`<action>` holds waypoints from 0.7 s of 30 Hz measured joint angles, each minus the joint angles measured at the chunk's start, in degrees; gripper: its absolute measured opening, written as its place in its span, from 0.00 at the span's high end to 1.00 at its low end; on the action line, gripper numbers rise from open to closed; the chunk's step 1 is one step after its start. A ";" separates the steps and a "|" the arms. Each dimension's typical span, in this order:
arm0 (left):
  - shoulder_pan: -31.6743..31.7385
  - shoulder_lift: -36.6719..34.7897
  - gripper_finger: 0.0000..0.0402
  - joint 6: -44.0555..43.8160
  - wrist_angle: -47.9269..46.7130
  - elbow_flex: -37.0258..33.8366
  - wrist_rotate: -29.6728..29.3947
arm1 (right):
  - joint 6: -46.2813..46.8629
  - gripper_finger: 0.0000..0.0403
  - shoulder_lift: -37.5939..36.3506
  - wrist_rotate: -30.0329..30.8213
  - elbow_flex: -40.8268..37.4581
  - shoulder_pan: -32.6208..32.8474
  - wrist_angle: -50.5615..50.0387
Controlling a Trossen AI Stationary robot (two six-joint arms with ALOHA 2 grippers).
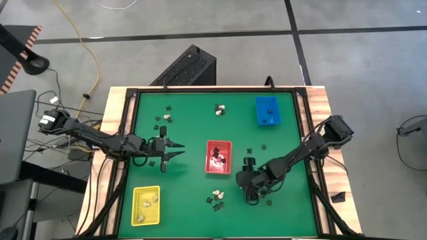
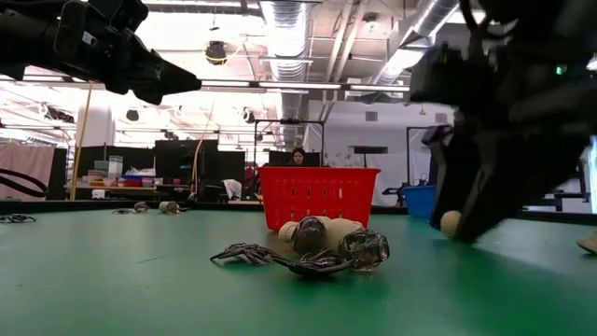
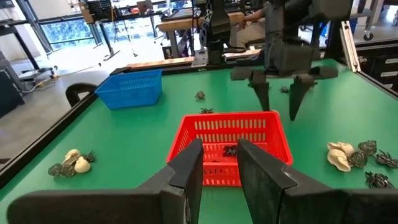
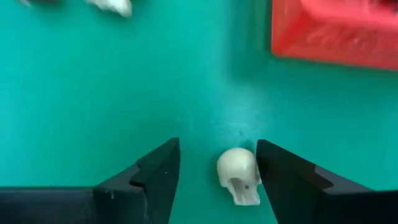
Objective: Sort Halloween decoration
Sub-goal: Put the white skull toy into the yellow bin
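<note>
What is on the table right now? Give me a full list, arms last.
red tray: one, table centre, black pieces inside
blue tray: one, far right
yellow tray: one, near left, cream pieces inside
cream skull: one, on the mat between the right pincer's fingers
loose Halloween decoration pieces: several cream and black clusters scattered on the green mat
left pincer: partly open, empty, left of the red tray
right pincer: open, low over the skull

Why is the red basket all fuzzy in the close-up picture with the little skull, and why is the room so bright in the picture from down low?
Right wrist view: the red tray is out of focus, while the skull between the right gripper's open fingers looks sharper. Low view: ceiling lights glare behind, so both arms look like dark silhouettes.
</note>
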 joint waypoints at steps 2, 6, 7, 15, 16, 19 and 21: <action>0.01 -0.02 0.78 -0.01 0.02 0.00 0.02 | 0.02 0.40 0.82 0.04 0.05 -0.20 0.37; 0.01 -0.01 0.78 -0.36 0.01 0.00 0.06 | 0.14 0.41 2.45 0.41 0.24 -0.15 0.55; 0.02 -0.02 0.78 -0.44 0.02 0.00 0.07 | 0.17 0.42 2.50 0.48 0.24 -0.15 0.21; 0.00 -0.02 0.78 -0.47 0.02 0.00 0.09 | 2.74 0.50 1.35 0.86 0.20 0.40 -5.38; 0.02 -0.02 0.78 -0.47 0.02 0.00 0.08 | 2.75 0.51 1.27 0.93 0.17 0.60 -5.74; 0.01 -0.02 0.78 -0.47 0.02 0.00 0.08 | 2.64 0.56 1.30 1.05 0.17 0.70 -6.02; 0.01 -0.02 0.78 -0.49 0.02 0.00 0.08 | 2.65 0.58 1.30 1.01 0.15 0.70 -6.28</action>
